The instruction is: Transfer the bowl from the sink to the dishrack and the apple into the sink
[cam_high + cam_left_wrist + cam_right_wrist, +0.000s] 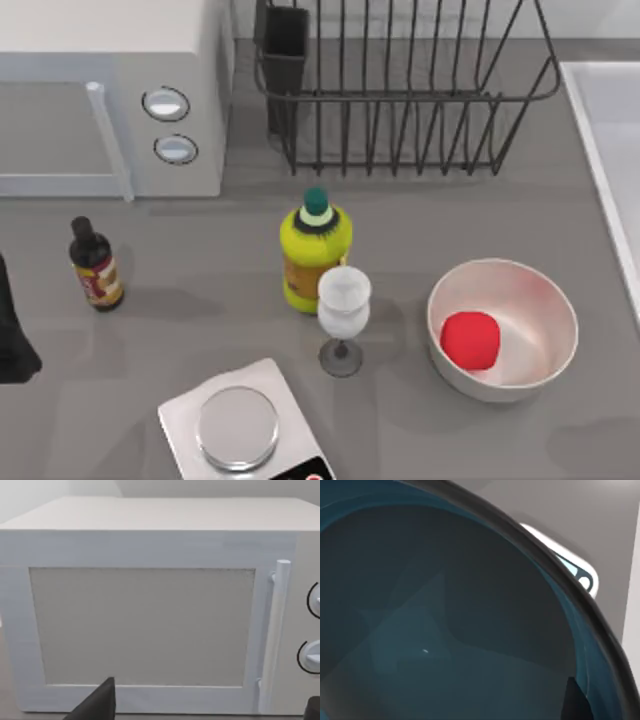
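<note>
the bowl point(445, 630) sits right under the right wrist camera, its dark teal inside and dark rim close up; whether the right tool grips it cannot be told. in the top view the apple point(470, 339) lies inside a white bowl point(545, 300) at the lower right of the counter point(200, 260), near the sink point(610, 150) along the right edge. the dishrack point(400, 90) stands at top centre, beside a microwave point(110, 95) at upper left. the left arm is parked at the left edge, its tool point(210, 707) spread apart, facing the microwave.
</note>
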